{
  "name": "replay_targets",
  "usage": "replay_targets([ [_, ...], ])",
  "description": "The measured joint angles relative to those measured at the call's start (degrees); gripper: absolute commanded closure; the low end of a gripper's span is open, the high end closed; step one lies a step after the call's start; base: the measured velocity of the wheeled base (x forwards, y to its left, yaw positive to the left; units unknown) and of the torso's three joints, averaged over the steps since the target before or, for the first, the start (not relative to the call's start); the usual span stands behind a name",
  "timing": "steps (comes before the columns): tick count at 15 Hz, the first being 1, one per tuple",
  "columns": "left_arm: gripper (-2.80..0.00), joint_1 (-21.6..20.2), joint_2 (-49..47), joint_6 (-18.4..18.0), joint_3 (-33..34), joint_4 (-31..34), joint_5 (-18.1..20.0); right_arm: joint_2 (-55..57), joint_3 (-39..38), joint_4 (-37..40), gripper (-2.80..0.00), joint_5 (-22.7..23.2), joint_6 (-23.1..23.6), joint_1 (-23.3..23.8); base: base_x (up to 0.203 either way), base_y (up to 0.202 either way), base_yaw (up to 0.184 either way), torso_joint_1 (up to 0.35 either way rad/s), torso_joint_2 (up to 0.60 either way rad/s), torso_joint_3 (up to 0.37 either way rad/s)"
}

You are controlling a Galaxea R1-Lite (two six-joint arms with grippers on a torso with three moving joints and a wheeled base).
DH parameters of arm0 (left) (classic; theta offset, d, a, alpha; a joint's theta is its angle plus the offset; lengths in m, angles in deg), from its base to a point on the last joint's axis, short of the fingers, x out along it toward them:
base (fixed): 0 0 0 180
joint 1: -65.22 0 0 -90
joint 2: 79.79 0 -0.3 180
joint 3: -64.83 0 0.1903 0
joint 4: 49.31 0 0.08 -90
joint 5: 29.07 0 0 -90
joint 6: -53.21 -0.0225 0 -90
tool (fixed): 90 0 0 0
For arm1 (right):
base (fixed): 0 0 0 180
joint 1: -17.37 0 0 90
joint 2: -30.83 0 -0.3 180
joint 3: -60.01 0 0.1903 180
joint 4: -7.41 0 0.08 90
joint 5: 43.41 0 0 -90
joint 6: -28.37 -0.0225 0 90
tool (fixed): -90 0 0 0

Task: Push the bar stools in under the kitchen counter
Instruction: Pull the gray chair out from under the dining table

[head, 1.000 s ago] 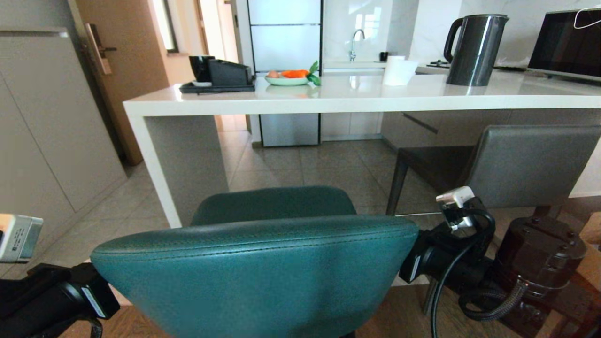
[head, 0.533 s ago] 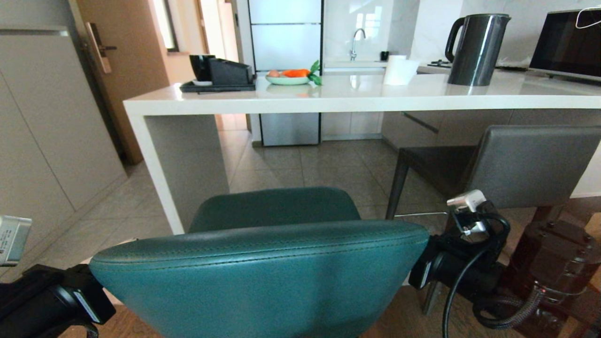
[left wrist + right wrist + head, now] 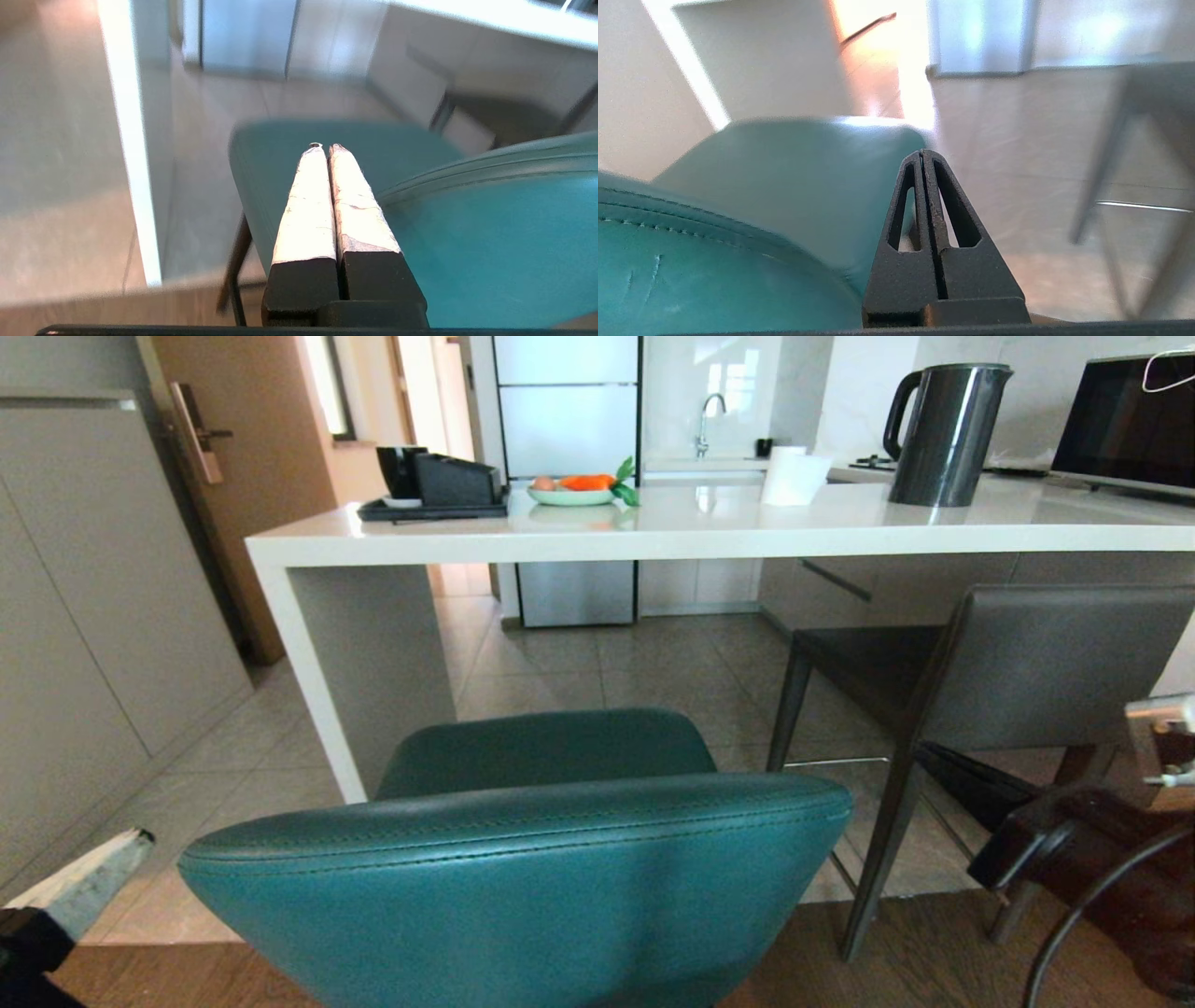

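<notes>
The teal stool [image 3: 523,868] stands just short of the table [image 3: 653,537], seat facing its white end leg; the grey stool [image 3: 1008,663] sits partly under it. Left tool [image 3: 327,148] and right tool [image 3: 922,154] flank the teal back, both pressed closed and empty.

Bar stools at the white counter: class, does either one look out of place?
Yes. The rounded teal leather stool stands clear of the white stone-topped counter, not tucked under. The boxy dark grey stool sits nearer it.
</notes>
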Motion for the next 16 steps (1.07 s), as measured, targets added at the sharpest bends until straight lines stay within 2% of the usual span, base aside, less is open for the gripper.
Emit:
replay_targets([
  [3, 0.0, -5.2, 12.3, 0.0, -3.1, 10.5, 5.9, -12.2, -2.1, 7.9, 0.0, -0.1, -0.5, 4.4, 0.0, 0.0, 0.0, 0.0, 0.0, 0.0],
  [5, 0.0, -8.5, 21.0, 0.0, -7.0, 22.5, 10.4, -21.4, -2.3, 16.6, 0.0, 0.0, -0.4, 8.0, 0.0, 0.0, 0.0, 0.0, 0.0, 0.0],
  [8, 0.0, -11.4, 29.6, 0.1, -12.6, 35.7, 13.5, -35.3, -1.2, 30.1, 0.0, 0.2, 2.8, 14.2, 0.0, 0.0, 0.0, 0.0, 0.0, 0.0],
  [10, 0.0, -12.0, 32.8, -0.3, -14.4, 39.8, 15.0, -46.3, 2.4, 42.2, 0.0, 1.0, 4.1, 17.0, 0.0, 0.0, 0.0, 0.0, 0.0, 0.0],
  [13, 0.0, -12.1, 36.7, -2.7, -15.6, 43.0, 20.9, -62.5, 10.4, 65.6, 0.0, 3.0, 4.7, 19.2, 0.0, 0.0, 0.0, 0.0, 0.0, 0.0],
  [15, 0.0, -12.2, 39.6, -4.9, -16.0, 48.1, 20.9, -70.4, 13.3, 77.4, 0.0, 4.7, 5.1, 19.9, 0.0, 0.0, 0.0, 0.0, 0.0, 0.0],
  [16, 0.0, -12.2, 40.6, -7.3, -16.0, 50.6, 19.6, -73.4, 13.8, 81.7, 0.0, 6.1, 5.4, 20.1, 0.0, 0.0, 0.0, 0.0, 0.0, 0.0],
])
